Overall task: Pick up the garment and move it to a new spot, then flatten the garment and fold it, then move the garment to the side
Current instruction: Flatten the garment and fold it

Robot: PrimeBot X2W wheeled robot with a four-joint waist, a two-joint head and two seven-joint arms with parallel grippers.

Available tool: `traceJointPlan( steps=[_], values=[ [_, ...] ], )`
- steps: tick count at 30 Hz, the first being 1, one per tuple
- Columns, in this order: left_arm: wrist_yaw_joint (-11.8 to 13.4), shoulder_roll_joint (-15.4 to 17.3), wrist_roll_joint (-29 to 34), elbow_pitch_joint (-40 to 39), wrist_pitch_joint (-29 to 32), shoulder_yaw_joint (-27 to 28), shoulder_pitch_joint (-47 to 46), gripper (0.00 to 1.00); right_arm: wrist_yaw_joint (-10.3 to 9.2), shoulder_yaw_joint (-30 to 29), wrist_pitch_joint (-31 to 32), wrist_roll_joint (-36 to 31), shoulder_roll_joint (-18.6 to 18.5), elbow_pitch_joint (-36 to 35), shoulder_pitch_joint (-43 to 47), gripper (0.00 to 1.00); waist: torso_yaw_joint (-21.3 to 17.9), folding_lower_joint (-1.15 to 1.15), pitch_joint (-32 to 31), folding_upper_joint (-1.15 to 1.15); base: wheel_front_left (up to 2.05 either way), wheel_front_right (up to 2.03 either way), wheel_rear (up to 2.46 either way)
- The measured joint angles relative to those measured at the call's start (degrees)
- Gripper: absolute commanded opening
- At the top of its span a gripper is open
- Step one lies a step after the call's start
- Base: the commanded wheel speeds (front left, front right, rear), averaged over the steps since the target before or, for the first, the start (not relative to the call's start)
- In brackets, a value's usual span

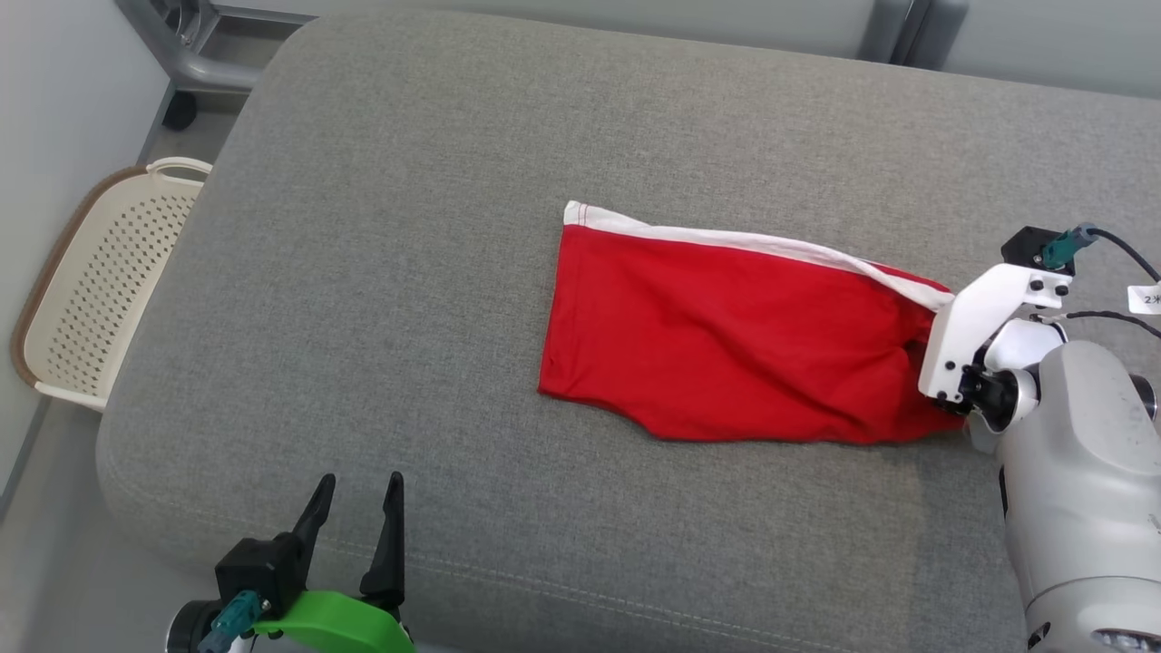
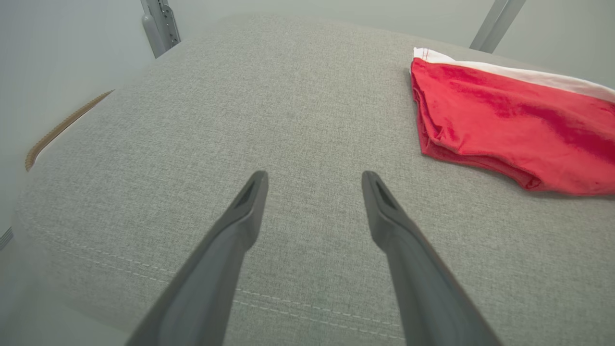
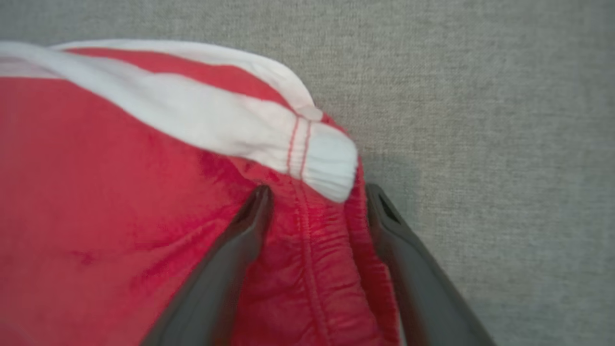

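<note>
The garment (image 1: 726, 336), red with a white band along its far edge, lies spread on the grey cushion (image 1: 408, 272), right of the middle. It is creased, and its left end is folded into layers, as the left wrist view shows.

The right hand (image 3: 319, 190) is at the garment's right end. Its two dark fingers stand wide apart and straddle a gathered ridge of red cloth with a stitched seam, just below the rounded end of the white band (image 3: 326, 166). The finger on that view's left lies over the red cloth. The other sits at the cloth's edge, with bare cushion beside it. The jaws are open and nothing is pinched between them. Whether the fingertips press on the cloth cannot be told.

The left hand (image 1: 361, 481) hovers over the cushion's near left edge, well apart from the garment, fingers spread and empty.

A small white tag (image 1: 1145, 297) hangs on a black cable by the right wrist. It reads "2" followed by a mark too small to make out.

A cream perforated basket (image 1: 100, 290) with a brown rim stands on the floor to the left of the cushion.
</note>
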Motion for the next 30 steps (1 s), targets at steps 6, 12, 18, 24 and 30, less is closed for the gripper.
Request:
traceJointPlan(
  steps=[6, 12, 18, 24, 30],
  values=[
    [0.1, 0.0, -0.3, 0.0, 0.0, -0.1, 0.0, 1.0, 0.01, -1.1, -1.7, -0.2, -0.1, 4.6, -2.3, 0.0, 0.5, 0.0, 0.0, 0.0, 0.0, 0.0, 0.0],
    [0.1, 0.2, -0.5, 0.4, 0.0, -0.2, 0.0, 1.0, 0.08, -4.2, -3.6, -1.9, 0.2, 7.5, -3.5, 0.0, 0.2, 0.0, -0.8, 0.0, 0.0, 0.0, 0.0],
    [0.4, 0.5, -0.8, 0.3, 0.1, -0.4, 0.2, 1.0, 0.08, -9.2, -3.9, -5.4, 0.4, 8.3, -4.2, 0.0, -0.7, 0.0, -1.9, 0.0, 0.0, 0.0, 0.0],
    [0.9, 0.9, -1.0, -0.7, 0.6, -0.6, 1.5, 1.0, 0.07, -14.6, -0.5, -11.4, 0.4, 2.7, -3.3, 0.0, -2.1, 0.0, -3.5, 0.0, 0.0, 0.0, 0.0],
    [1.1, 1.2, -1.4, -1.4, 0.9, -0.7, 2.3, 1.0, 0.05, -17.8, 4.3, -14.8, 0.3, -4.5, -3.0, 0.0, -3.2, 0.0, -4.4, 0.0, 0.0, 0.0, 0.0]
  ],
)
